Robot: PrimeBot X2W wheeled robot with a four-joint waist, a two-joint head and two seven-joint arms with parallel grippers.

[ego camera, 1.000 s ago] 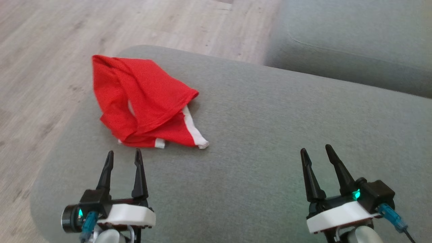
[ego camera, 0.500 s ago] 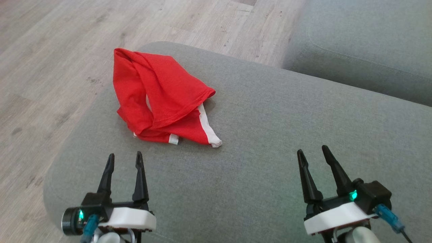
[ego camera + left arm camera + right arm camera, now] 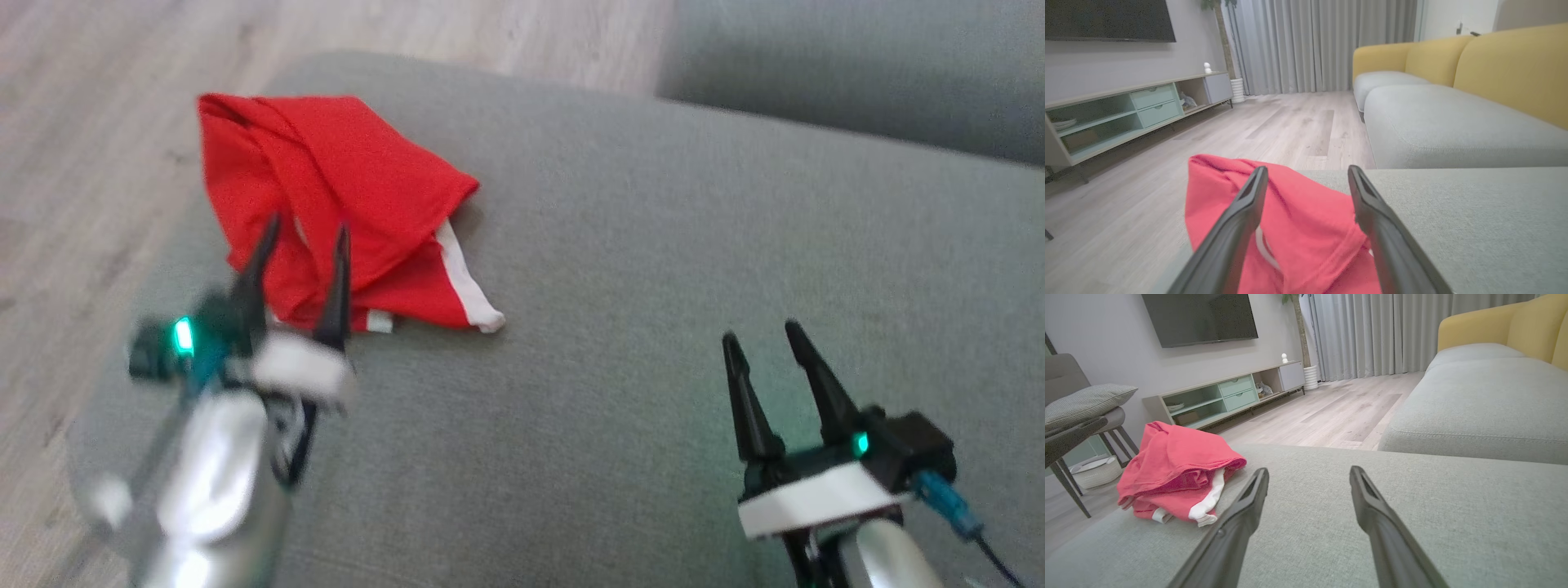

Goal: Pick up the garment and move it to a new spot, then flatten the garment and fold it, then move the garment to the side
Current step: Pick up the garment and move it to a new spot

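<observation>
The garment [image 3: 343, 196] is a crumpled red piece with white trim, lying at the far left corner of a grey cushion [image 3: 653, 269]. My left gripper [image 3: 306, 233] is open above the garment's near edge, its fingers spread with nothing between them. From the left wrist, the garment [image 3: 1302, 220] lies just beyond and below the left gripper [image 3: 1306, 173]. My right gripper [image 3: 763, 339] is open over bare cushion at the lower right, well away from the cloth. Seen from the right wrist, the garment [image 3: 1175, 465] sits to the left of the right gripper [image 3: 1308, 473].
The cushion's left edge drops to a wood floor [image 3: 73, 163]. A second grey cushion [image 3: 857, 73] lies beyond at the upper right. A chair with a pillow [image 3: 1081, 412], a low TV cabinet [image 3: 1224, 396] and yellow sofa backs [image 3: 1494, 61] stand around the room.
My left arm has swung forward, so its fingers now overlap the garment's near edge. The right gripper has barely moved. The camera has shifted a little.
</observation>
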